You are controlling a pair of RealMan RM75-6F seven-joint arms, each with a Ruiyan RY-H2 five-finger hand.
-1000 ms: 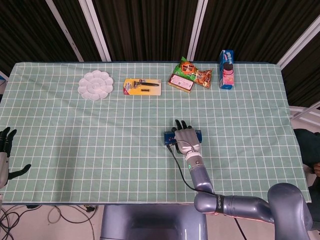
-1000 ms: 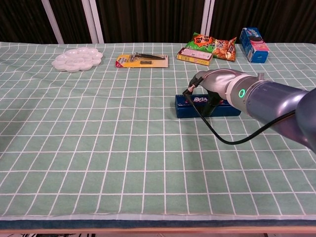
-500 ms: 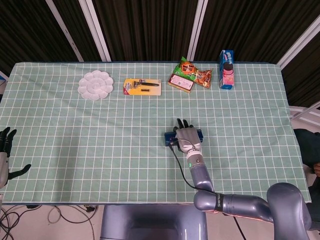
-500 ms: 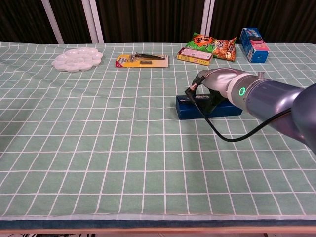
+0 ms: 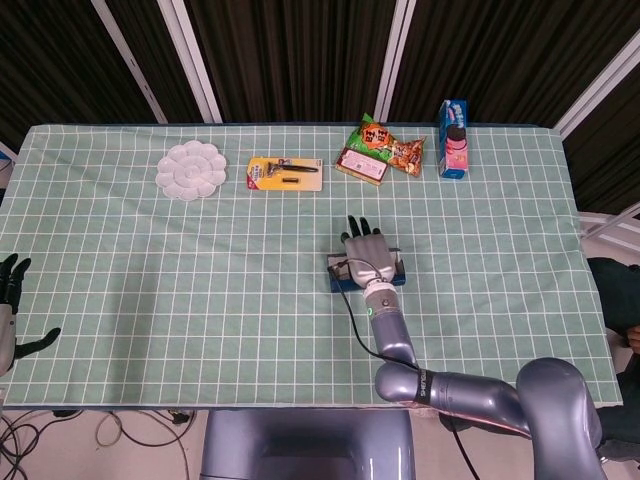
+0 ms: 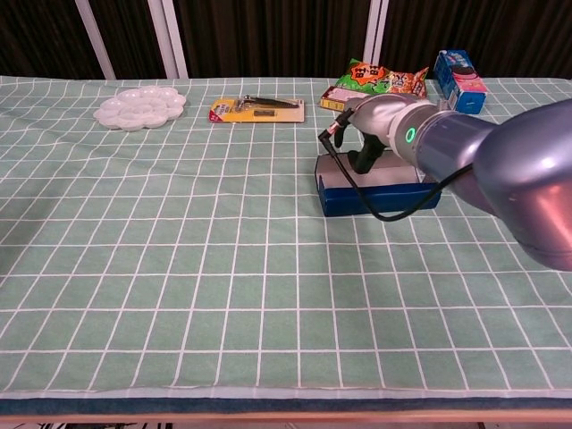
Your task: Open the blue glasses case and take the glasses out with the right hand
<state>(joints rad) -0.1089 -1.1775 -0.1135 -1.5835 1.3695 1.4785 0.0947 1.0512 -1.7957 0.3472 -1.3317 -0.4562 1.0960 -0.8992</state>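
Lid coming up, glasses not out yet.
My right hand (image 5: pixel 366 253) is over the blue glasses case (image 6: pixel 375 189) at mid-table, fingers extended forward above the lifted lid; whether they pinch it I cannot tell. The glasses themselves are hidden; taking them out remains.

A green tablecloth (image 5: pixel 150 270) with white squares covers the table. In the upper left of the head view sits a white paint tray (image 5: pixel 191 170) shaped like a flower. Just to its right is a yellow card pack (image 5: pixel 285 174) with a dark tool on it. Right of that, near the top middle, lies a green and orange snack bag (image 5: pixel 388 147), touching a flat red and yellow packet (image 5: pixel 360 165). A blue and pink carton (image 5: pixel 454 139) stands further right.
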